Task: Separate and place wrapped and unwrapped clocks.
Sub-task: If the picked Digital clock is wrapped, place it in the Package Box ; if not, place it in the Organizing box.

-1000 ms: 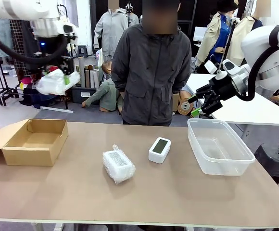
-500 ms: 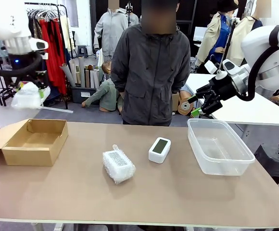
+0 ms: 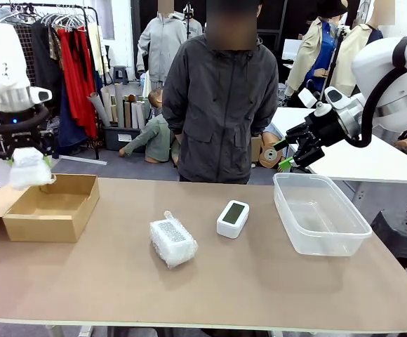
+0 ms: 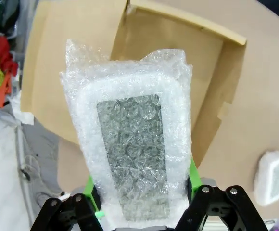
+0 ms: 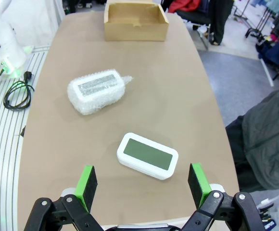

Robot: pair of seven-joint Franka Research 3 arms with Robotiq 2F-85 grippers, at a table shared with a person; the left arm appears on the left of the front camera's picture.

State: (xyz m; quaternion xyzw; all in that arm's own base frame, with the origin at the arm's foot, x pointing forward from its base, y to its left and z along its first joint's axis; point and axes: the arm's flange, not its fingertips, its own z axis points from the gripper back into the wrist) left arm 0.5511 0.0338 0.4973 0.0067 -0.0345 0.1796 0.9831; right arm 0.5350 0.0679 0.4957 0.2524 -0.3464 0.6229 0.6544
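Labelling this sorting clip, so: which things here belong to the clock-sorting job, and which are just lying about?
Job:
held wrapped clock, in the left end effector
second wrapped clock, on the table
bare clock, beside it

Lying about:
cardboard box and clear tub, likely destinations
clothes rack behind
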